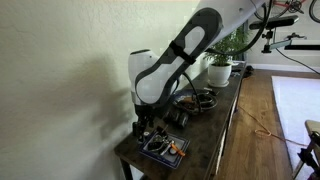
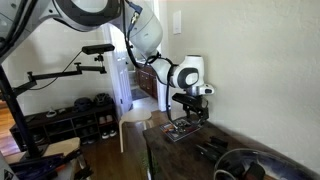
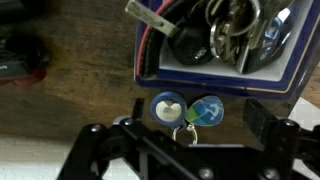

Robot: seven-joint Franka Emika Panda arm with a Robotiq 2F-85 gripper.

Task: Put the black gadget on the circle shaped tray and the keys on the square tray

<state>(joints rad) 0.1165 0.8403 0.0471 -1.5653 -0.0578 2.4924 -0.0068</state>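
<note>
The pincer (image 3: 180,128) hangs open beside the silvery cluster of keys (image 3: 230,25), which lies inside the small square pale tray with a dark blue rim (image 3: 215,82); that half looks done. Off to the pincer's side, the small black boxy gadget (image 3: 18,62) lies on the wooden bench (image 3: 80,95), apparently not yet on the round dark tray (image 2: 250,165).

square tray (image 3: 230,84) cropped at wrist view's top edge, keys (image 3: 228,25) likewise cut off
</note>
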